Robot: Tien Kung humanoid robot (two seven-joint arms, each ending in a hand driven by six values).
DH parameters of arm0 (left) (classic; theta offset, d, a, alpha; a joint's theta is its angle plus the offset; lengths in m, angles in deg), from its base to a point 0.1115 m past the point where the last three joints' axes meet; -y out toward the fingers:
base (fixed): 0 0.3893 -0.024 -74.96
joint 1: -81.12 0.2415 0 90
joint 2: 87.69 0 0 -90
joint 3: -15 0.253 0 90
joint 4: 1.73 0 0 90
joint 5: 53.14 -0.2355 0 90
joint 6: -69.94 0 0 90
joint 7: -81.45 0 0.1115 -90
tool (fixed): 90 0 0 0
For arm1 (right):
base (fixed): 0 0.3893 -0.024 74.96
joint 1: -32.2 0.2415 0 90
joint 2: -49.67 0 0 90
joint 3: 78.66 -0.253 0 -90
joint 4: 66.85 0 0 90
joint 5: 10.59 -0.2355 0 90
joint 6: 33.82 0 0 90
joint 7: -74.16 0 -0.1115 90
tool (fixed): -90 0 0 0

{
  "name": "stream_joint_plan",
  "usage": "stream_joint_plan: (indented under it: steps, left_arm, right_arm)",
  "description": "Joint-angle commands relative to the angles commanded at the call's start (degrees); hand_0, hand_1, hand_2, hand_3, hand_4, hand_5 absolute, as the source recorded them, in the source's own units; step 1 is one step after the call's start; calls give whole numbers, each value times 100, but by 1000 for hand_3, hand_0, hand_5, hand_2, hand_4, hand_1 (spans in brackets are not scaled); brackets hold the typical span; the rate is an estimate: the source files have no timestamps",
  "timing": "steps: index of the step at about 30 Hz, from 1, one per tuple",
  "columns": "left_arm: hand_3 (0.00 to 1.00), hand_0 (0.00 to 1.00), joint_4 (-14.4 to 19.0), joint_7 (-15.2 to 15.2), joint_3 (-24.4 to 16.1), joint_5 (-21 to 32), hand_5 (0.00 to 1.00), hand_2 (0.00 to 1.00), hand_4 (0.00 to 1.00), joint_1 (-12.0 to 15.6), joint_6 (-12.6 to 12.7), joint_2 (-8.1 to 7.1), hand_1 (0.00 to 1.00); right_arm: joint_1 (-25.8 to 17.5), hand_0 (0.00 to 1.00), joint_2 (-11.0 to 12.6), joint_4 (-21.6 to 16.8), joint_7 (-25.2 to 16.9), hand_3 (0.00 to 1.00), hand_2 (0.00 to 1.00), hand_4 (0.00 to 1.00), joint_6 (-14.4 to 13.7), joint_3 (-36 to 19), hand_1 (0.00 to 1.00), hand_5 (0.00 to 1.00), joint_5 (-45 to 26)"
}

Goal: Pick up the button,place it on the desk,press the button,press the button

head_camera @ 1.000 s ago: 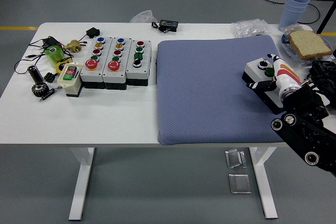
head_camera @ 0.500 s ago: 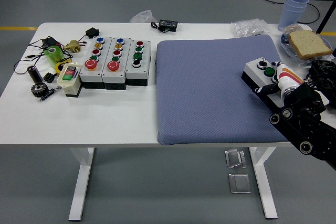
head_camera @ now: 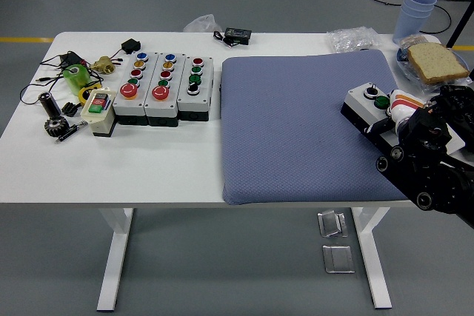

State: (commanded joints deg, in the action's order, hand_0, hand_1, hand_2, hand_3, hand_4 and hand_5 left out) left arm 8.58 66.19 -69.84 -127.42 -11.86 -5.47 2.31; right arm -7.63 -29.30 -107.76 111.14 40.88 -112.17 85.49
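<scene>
Grey and white, the button box (head_camera: 368, 106) lies on the blue-grey pad (head_camera: 296, 123), near the pad's right edge. Its top carries a small black knob and a green button. The right hand (head_camera: 415, 127) sits against the box's right end, black with a white, orange-striped part showing next to the box; whether its fingers clasp the box or only rest beside it cannot be told, since the hand's own bulk hides them. The right arm runs from there to the lower right corner of the picture.

The pad covers the right half of the white table (head_camera: 148, 168). Just left of the pad stand three larger button boxes (head_camera: 164, 88) side by side, two with big red mushroom buttons and rows of coloured buttons, the third with red, green and white ones. Left of these sits a small switch box (head_camera: 98, 107) with green and red keys. Farther left lie a green roll of tape (head_camera: 74, 76), a brass fitting (head_camera: 106, 63), black cables and a dark gear (head_camera: 54, 126).

Beyond the pad's far edge lie a black device (head_camera: 238, 34) and a clear plastic bag (head_camera: 352, 38). To the right of the pad, a slice of bread (head_camera: 435, 62) rests on a plate, with a stack of blue cups (head_camera: 416, 12) behind it.
</scene>
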Motion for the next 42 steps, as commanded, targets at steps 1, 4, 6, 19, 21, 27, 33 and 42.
stream_joint_plan:
  steps: [1,4,6,19,21,27,33,42]
  left_arm:
    - [413,543,0,0,-2,10,438,423,260,-9,3,0,420]
    - [413,543,0,6,19,57,439,423,260,-21,6,0,419]
    - [413,543,0,2,21,65,439,423,260,-21,4,0,419]
    - [410,542,0,2,37,90,441,423,261,7,0,0,420]
    - [410,542,0,-1,45,92,441,423,261,15,-3,0,420]
    - [408,541,0,-7,48,59,441,423,263,33,-7,0,420]
    - [407,541,0,-3,38,70,442,424,262,37,9,0,419]
    - [406,541,0,-3,36,70,444,423,263,39,16,0,420]
  right_arm:
    - [11,407,27,-25,0,573,534,804,-32,18,418,97,50]
    - [14,289,102,-125,0,511,500,738,-148,44,337,56,169]
    - [1,289,217,-293,0,511,500,738,-239,86,337,56,231]
    - [-44,67,1308,-2101,-1147,469,418,698,-249,709,153,132,87]
    - [12,67,1406,-2405,-1664,469,418,698,-205,849,153,132,104]
    - [171,49,1518,-3049,-3004,434,357,804,21,1187,110,282,20]
    - [392,42,1429,-3001,-3593,423,334,817,275,1772,96,314,-74]
    - [427,63,1138,-2471,-3786,437,348,793,178,2187,98,257,-70]
